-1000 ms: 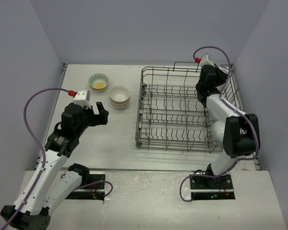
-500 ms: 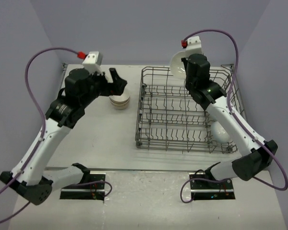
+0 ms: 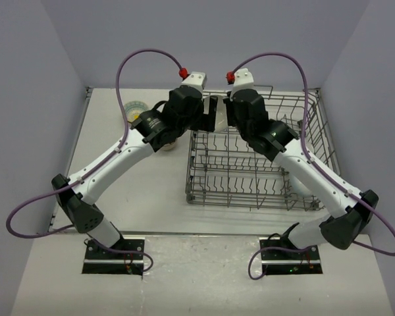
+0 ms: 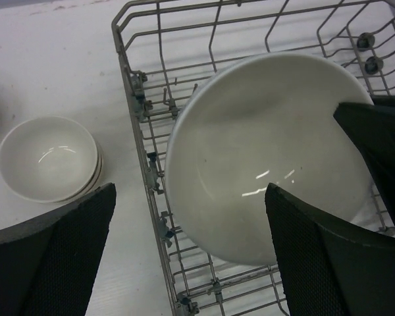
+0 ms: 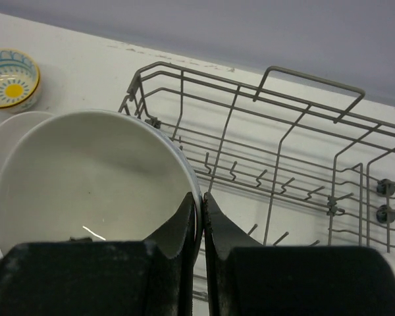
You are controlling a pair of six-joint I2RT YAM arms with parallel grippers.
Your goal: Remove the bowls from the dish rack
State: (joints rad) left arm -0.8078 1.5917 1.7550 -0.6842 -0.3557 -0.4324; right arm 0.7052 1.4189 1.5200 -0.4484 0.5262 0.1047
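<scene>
Grips bowl (image 5: 92,178) by rim only in clenched right jaws, with left jaws spread wide beside it; may slip in handover and crack on rack (image 3: 250,164) or bench (image 3: 145,191).

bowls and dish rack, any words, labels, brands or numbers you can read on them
No text can be read in any view.
white bowl, stacked bowls, dish rack: no marks show.
patterned bowl: only a blue and yellow pattern, no letters.
</scene>
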